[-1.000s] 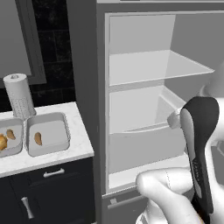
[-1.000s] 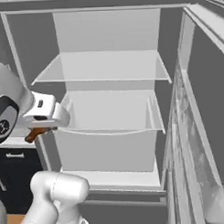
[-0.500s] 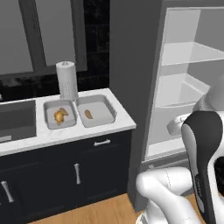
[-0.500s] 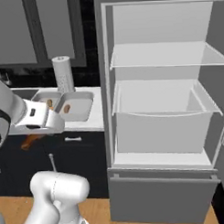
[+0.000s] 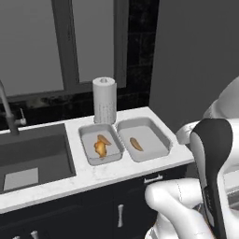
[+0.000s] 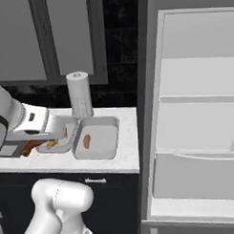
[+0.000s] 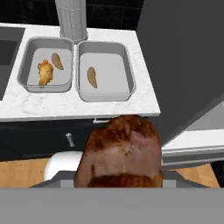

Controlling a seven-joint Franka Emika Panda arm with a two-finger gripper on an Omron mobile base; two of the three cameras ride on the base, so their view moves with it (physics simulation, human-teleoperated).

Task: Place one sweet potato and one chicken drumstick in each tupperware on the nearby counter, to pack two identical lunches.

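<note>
Two light-grey tupperware trays sit side by side on the white marble counter [image 5: 93, 175]. The left tupperware [image 7: 30, 84] holds a golden chicken drumstick [image 7: 45, 72] and a tan sweet potato [image 7: 57, 61]. In the right tupperware [image 7: 113, 74] lies one sweet potato [image 7: 92, 77] alone. Both trays appear again in the left base view, the left tray [image 5: 100, 161] and the right tray [image 5: 156, 135]. My gripper [image 6: 34, 144] is shut on a second chicken drumstick [image 7: 122, 153], whose brown meat end hides the fingers. It hangs in front of the counter's edge, short of the trays.
A paper towel roll [image 5: 104, 100] stands right behind the trays. The dark sink [image 5: 32, 154] and its faucet [image 5: 9, 112] lie to their left. The open fridge [image 6: 195, 116] stands to the right of the counter. Dark cabinets with silver handles [image 5: 152, 178] are below.
The whole picture has shifted from the open fridge to the counter, so the cameras moved with the base. The drumstick has stayed in my shut gripper throughout.
</note>
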